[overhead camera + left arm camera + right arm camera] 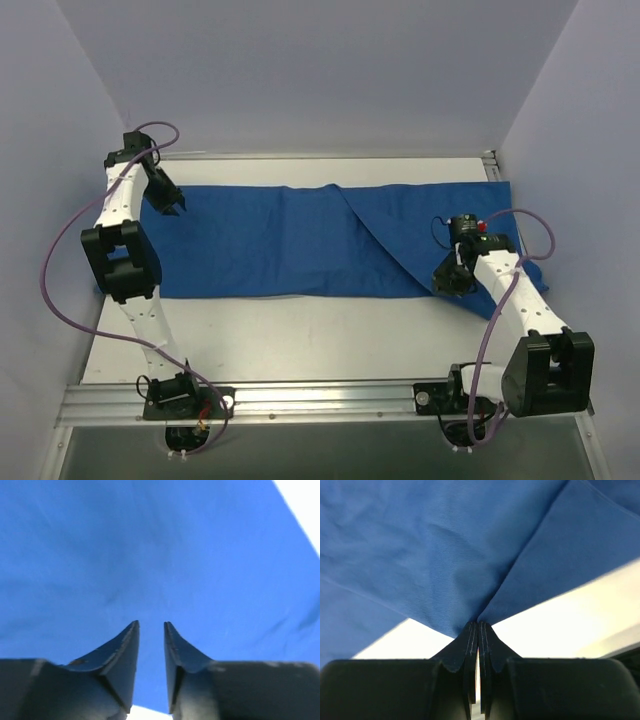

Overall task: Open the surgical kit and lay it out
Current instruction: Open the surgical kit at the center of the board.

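Note:
The surgical kit shows only as its deep-blue drape (280, 245), spread in a long strip across the table, with a flap folded over diagonally at the right (400, 225). My left gripper (172, 207) hangs over the drape's left end. In the left wrist view the left gripper (151, 624) stands open, a narrow gap between its jaws with only the cloth (150, 545) showing behind. My right gripper (447, 280) is at the drape's near right corner. In the right wrist view the right gripper (478, 624) is shut on a pinched point of the cloth (445, 555).
The white table top (320, 340) lies bare between the drape and the aluminium rail (330, 398) that carries both arm bases. Pale walls close in the left, back and right sides. White table (570, 610) also shows beside the pinched corner.

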Robot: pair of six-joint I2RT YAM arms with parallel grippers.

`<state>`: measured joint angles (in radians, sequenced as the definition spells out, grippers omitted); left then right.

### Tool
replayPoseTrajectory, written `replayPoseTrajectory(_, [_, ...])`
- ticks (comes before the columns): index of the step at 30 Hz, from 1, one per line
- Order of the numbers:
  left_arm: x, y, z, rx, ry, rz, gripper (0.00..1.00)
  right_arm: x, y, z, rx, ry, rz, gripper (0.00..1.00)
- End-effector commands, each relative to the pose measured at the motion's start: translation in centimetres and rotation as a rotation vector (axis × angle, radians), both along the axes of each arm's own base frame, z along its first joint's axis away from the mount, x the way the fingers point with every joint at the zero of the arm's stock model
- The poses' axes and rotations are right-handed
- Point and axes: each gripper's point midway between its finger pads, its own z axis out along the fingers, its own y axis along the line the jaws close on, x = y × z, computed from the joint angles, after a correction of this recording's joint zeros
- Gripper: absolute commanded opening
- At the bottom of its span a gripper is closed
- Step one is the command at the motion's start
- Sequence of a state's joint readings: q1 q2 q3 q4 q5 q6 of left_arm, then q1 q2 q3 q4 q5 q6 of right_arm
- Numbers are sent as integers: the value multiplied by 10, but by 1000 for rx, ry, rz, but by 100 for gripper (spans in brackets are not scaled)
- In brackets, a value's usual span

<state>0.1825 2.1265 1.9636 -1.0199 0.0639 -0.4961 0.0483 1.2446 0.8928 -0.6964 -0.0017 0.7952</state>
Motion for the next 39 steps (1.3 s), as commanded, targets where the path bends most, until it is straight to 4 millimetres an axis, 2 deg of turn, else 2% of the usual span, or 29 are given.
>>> replayPoseTrajectory(1, [29,29,5,25,-66,100,37,-28,11,-6,32,105,65,0])
replayPoseTrajectory(2, [34,39,-5,42,-53,127,39,-25,8,-5,19,96,73,0])
replayPoseTrajectory(3, [46,53,6,81,-96,146,42,-11,9,0,19,49,97,0])
replayPoseTrajectory(4, [52,65,-9,109,-78,143,46,-2,15,2,45,30,121,0])
replayPoseTrajectory(5, [60,71,6,120,-123,152,47,7,19,5,64,10,140,0])
replayPoseTrajectory(6, [77,81,9,154,-160,121,48,15,23,8,77,-13,173,0])
replayPoseTrajectory(7, [85,88,10,178,-178,109,48,31,28,14,88,-48,198,0])
replayPoseTrajectory(8, [92,93,11,196,-197,91,49,37,29,15,90,-54,218,0])
replayPoseTrajectory(9, [99,99,-2,220,-188,57,49,41,29,17,83,-59,236,0])
replayPoseTrajectory(10, [109,105,12,254,-235,58,49,48,27,18,67,-57,271,0])
replayPoseTrajectory(12, [118,111,9,294,-257,24,49,53,25,17,46,-54,296,0])
replayPoseTrajectory(13, [128,114,14,323,-298,17,49,58,24,13,42,-57,313,0])
replayPoseTrajectory(15, [133,119,13,381,-312,-31,50,63,27,10,55,-71,323,0])
replayPoseTrajectory(16, [144,122,19,422,-357,-43,50,63,30,10,72,-74,334,0])
replayPoseTrajectory(17, [152,126,15,460,-377,-80,50,64,32,9,77,-79,352,0])
replayPoseTrajectory(21, [162,154,14,538,-409,-56,50,63,28,11,52,-92,377,0])
replayPoseTrajectory(23, [173,152,7,533,-443,-102,50,63,29,8,53,-91,387,0])
replayPoseTrajectory(24, [176,149,4,524,-450,-124,54,63,29,5,56,-84,391,0])
replayPoseTrajectory(25, [177,148,-8,518,-434,-137,54,64,30,4,59,-84,395,0])
replayPoseTrajectory(26, [181,150,-1,529,-450,-136,54,67,30,5,57,-92,400,0])
replayPoseTrajectory(29, [185,156,-10,559,-448,-155,54,67,29,4,48,-86,417,0])
replayPoseTrajectory(31, [189,152,-16,552,-462,-236,56,67,27,2,42,-84,417,0])
replayPoseTrajectory(34, [190,156,-21,578,-452,-241,60,68,28,-2,51,-86,417,0])
replayPoseTrajectory(39, [191,164,-28,624,-438,-263,61,70,23,-8,45,-74,410,0])
